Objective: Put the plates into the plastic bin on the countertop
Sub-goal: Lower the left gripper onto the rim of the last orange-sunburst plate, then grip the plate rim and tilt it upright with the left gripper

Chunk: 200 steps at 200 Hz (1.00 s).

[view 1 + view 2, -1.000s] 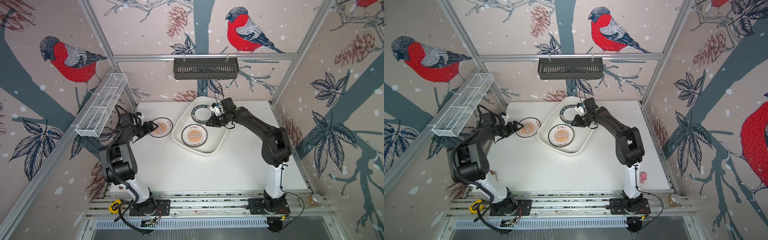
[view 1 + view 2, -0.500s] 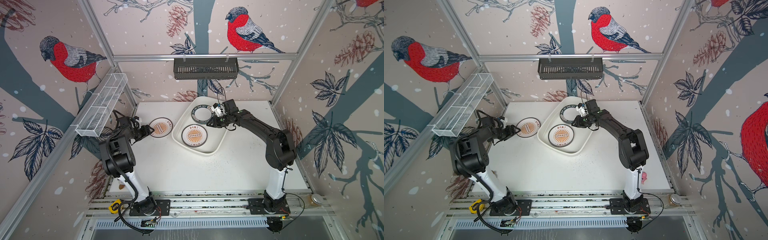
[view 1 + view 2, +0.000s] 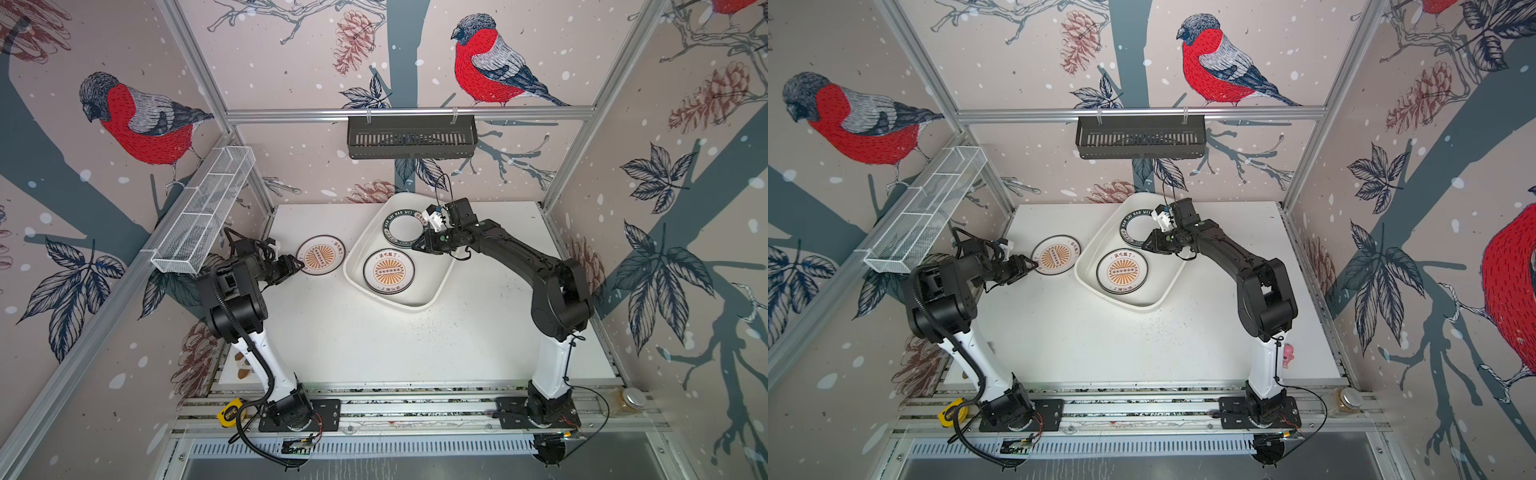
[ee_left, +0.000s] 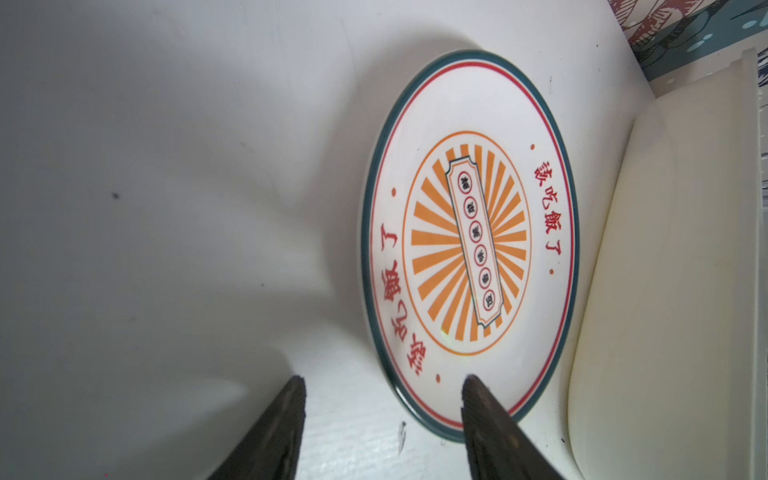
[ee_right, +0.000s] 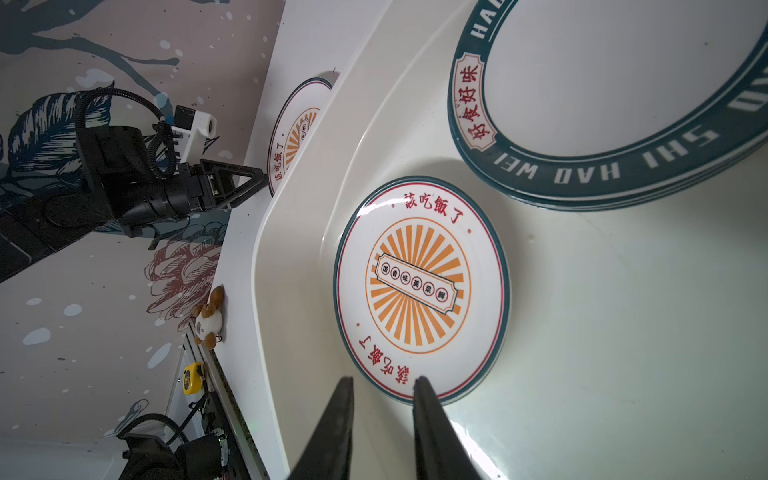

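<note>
Looking through the left wrist camera, I see the left pincer [image 4: 383, 380] with its jaws apart. One finger is above the near rim of the sunburst plate [image 4: 469, 241] and the other is on the tabletop [image 4: 166, 208] side, so the rim is between them but not yet clamped. This plate lies flat on the tabletop just beside the plastic bin [image 3: 436, 270], outside of it. Inside the bin lie a second sunburst plate [image 3: 388, 271] and the green-band plates [image 3: 405, 226], which look like a small stack in the right wrist view. The right pincer [image 5: 383, 380] hangs over the bin floor with only a narrow gap between its jaws and nothing in it.

I judge the plate to be glazed ceramic: stiff, rather heavy for a rim grip, smooth enough to slip, and able to chip. I would take it at the rim with the lower finger well under the edge, close firmly, and set it down gently in the bin.
</note>
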Each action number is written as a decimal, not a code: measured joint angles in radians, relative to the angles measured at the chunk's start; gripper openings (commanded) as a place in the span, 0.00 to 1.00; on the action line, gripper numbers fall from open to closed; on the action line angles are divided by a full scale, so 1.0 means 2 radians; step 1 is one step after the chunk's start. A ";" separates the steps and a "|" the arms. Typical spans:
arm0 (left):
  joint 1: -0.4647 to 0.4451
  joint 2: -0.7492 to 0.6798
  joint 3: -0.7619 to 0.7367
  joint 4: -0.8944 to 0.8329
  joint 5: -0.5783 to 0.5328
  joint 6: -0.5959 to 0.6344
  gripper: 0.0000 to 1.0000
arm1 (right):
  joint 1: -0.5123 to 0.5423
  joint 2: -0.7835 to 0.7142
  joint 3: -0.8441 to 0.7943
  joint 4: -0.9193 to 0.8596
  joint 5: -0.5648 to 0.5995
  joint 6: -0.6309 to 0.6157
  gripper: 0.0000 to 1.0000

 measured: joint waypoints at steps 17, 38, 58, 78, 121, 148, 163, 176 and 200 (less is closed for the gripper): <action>0.000 0.012 0.007 0.009 0.015 0.000 0.52 | 0.000 0.000 0.000 0.001 -0.001 0.000 0.27; 0.000 0.027 0.018 0.015 0.032 0.000 0.49 | 0.000 0.000 -0.002 0.002 -0.002 0.002 0.27; 0.000 0.041 0.029 0.021 0.046 0.001 0.47 | 0.000 0.000 -0.005 0.002 -0.002 0.002 0.27; 0.001 0.051 0.036 0.029 0.060 0.001 0.46 | 0.000 0.000 -0.006 0.003 -0.002 0.003 0.27; 0.002 0.063 0.040 0.043 0.073 0.001 0.39 | 0.000 0.000 -0.005 0.003 -0.002 0.005 0.26; 0.002 0.068 0.040 0.054 0.080 -0.002 0.32 | 0.000 0.000 -0.002 0.007 -0.002 0.013 0.26; 0.002 0.071 0.040 0.059 0.080 -0.003 0.29 | 0.000 0.001 -0.001 0.011 -0.002 0.014 0.26; 0.002 0.072 0.040 0.061 0.081 -0.005 0.28 | 0.000 0.002 -0.001 0.010 -0.002 0.014 0.26; 0.002 0.073 0.038 0.068 0.083 -0.016 0.26 | 0.000 0.002 -0.001 0.011 -0.002 0.015 0.26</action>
